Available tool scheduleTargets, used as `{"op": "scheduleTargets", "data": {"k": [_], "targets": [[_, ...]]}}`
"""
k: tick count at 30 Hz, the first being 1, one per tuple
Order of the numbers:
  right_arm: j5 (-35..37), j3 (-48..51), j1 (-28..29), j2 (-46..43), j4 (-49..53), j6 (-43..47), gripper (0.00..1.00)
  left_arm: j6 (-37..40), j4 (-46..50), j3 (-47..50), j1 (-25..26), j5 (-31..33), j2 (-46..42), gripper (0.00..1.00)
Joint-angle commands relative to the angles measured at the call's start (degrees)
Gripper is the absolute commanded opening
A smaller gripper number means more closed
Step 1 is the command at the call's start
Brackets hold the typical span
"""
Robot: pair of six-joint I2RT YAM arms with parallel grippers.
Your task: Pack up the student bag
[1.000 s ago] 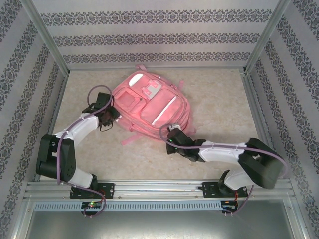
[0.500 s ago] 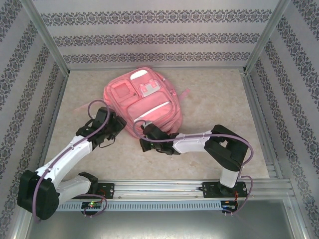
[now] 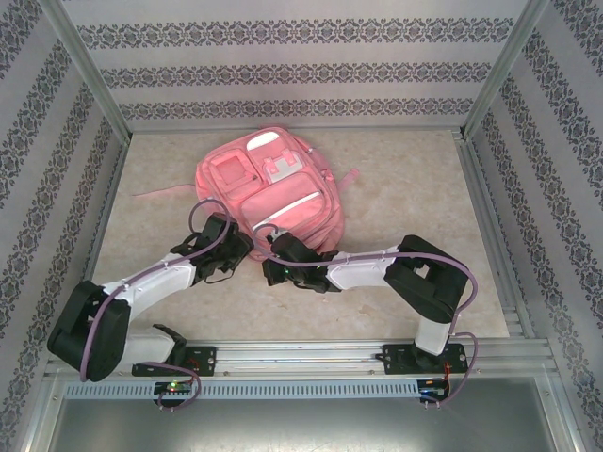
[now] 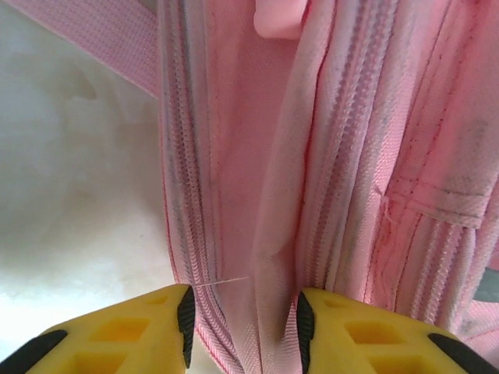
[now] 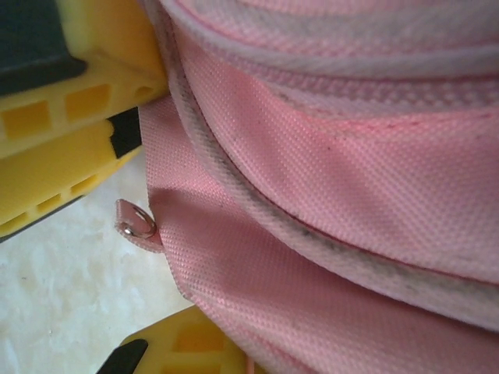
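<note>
The student bag, a pink backpack, lies front up in the middle of the table. Its near edge sits between my two grippers. My left gripper meets that edge from the left. In the left wrist view its black pads sit on either side of a zippered fold of the bag. My right gripper comes in from the right and is shut on the bag's bottom fabric. One of its yellow fingers shows beneath the cloth; the other is covered.
A thin pink strap trails left from the bag and a shorter one sticks out on the right. A small metal ring on a tab hangs at the bag's hem. Metal rails and patterned walls enclose the table.
The bag was dragged left and slightly away by the right gripper a second ago. Since then the left arm has swung in to the near edge and its jaws are still open about the zippered fold.
</note>
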State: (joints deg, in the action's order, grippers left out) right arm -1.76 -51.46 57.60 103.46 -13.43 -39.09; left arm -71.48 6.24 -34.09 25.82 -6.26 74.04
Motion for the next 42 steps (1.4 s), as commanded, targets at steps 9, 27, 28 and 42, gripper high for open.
{"op": "scheduleTargets", "data": {"k": [9, 27, 28, 42], "targets": [[-1.17, 1.29, -0.99, -0.39, -1.14, -1.25, 0.00, 1.66, -6.38, 1.68, 1.64, 1.41, 0.73, 0.00], [0.61, 11.87, -11.19, -14.66, 12.54, 7.65, 0.00, 10.89, 10.36, 3.08, -5.26, 7.04, -11.42, 0.00], [0.66, 11.61, -11.79, -15.15, 13.64, 8.70, 0.00, 11.22, 11.12, 2.89, -5.89, 7.12, -12.14, 0.00], [-12.30, 3.91, -7.73, -6.95, 11.12, 18.13, 0.00, 24.79, 22.12, -6.27, -15.01, 4.71, -11.84, 0.00]]}}
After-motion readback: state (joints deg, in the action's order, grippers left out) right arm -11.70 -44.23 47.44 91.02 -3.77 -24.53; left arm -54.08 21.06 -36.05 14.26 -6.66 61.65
